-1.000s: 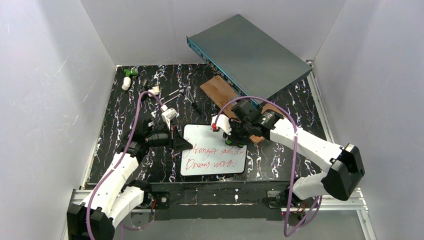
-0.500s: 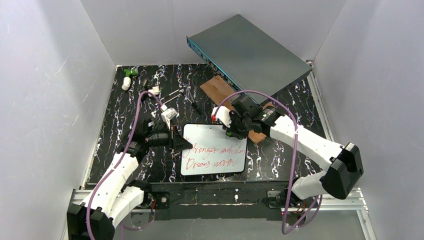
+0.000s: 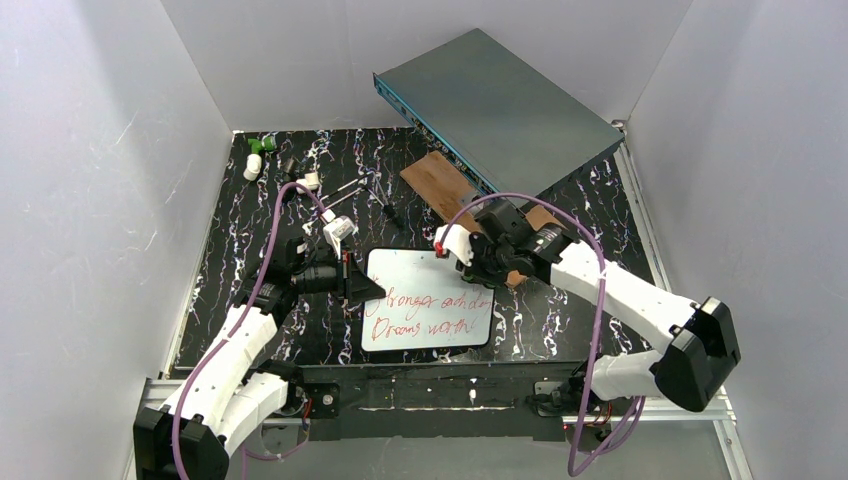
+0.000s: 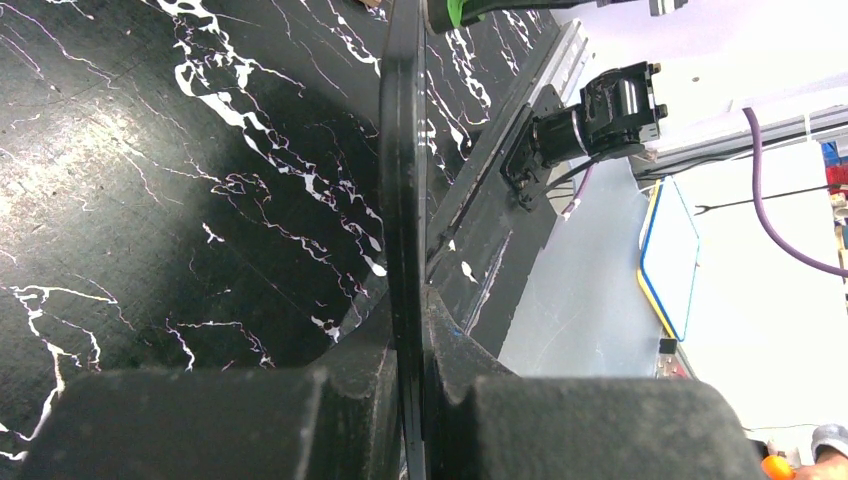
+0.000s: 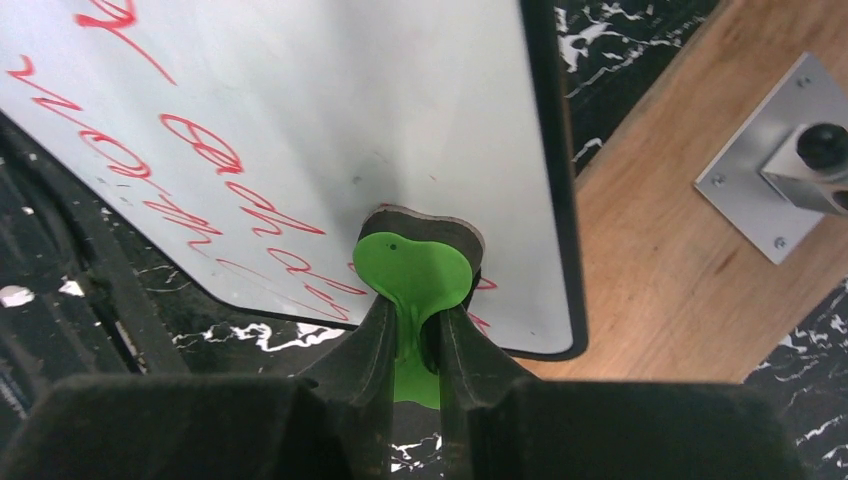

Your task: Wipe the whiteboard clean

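The whiteboard (image 3: 428,300) is held up above the black marbled table, its upper half blank and two lines of red handwriting across its lower half. My left gripper (image 3: 365,288) is shut on the board's left rim, which shows edge-on as a thin black strip (image 4: 403,180) between the fingers (image 4: 408,310). My right gripper (image 3: 478,272) is shut on a green eraser (image 5: 412,270). The eraser's dark pad rests on the whiteboard (image 5: 330,120) near its right edge, at the end of the red writing.
A large grey-teal metal box (image 3: 495,110) sits tilted at the back right, on a brown wooden plank (image 3: 440,180) that runs under my right wrist. The plank (image 5: 680,260) carries a metal plate (image 5: 780,170). Small green and white parts (image 3: 255,155) and pens (image 3: 385,205) lie back left.
My right gripper slid the eraser a short way over the board, near the board's right edge. The left gripper and the board have not moved.
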`<action>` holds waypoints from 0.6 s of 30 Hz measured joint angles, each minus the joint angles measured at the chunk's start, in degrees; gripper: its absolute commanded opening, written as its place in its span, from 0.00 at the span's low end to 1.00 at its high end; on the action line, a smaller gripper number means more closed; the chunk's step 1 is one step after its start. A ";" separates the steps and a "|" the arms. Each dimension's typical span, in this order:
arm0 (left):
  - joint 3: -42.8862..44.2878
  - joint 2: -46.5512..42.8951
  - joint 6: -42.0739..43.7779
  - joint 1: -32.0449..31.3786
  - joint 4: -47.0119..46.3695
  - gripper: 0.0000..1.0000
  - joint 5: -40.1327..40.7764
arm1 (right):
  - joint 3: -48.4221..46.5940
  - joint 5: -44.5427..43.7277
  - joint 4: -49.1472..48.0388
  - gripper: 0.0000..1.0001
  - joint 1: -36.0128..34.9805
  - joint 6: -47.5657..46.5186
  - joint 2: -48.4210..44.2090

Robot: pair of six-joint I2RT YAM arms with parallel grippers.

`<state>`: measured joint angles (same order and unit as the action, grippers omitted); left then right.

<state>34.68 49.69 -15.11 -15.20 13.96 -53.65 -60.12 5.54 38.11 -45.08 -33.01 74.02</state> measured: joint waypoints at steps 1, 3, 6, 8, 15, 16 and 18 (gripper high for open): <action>0.00 0.00 0.02 0.00 0.00 0.00 0.00 | -0.70 0.42 0.68 0.01 -0.44 0.07 0.63; 0.00 0.00 -0.02 0.00 0.07 0.00 0.04 | -2.10 0.92 1.46 0.01 -1.46 0.31 2.03; 0.00 0.00 -0.13 0.00 0.26 0.00 0.24 | -4.35 0.81 2.49 0.01 -2.91 1.36 4.02; 0.00 0.00 -0.31 0.02 0.33 0.00 0.42 | -5.51 -0.33 2.60 0.01 -3.34 2.25 4.85; 0.22 0.00 -0.52 0.02 -0.26 0.00 1.51 | -5.07 -6.05 -0.31 0.01 -2.14 3.34 4.68; 0.31 0.00 -0.57 0.02 -0.24 0.00 1.70 | -4.13 -6.97 -1.42 0.01 -1.60 3.17 4.11; 0.33 -0.02 -0.59 0.02 -0.24 0.00 1.73 | -1.86 -8.33 -3.02 0.01 -0.59 2.67 2.45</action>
<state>35.00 49.67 -15.70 -15.18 13.72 -51.92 -61.98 -2.79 35.09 -45.67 -30.35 76.47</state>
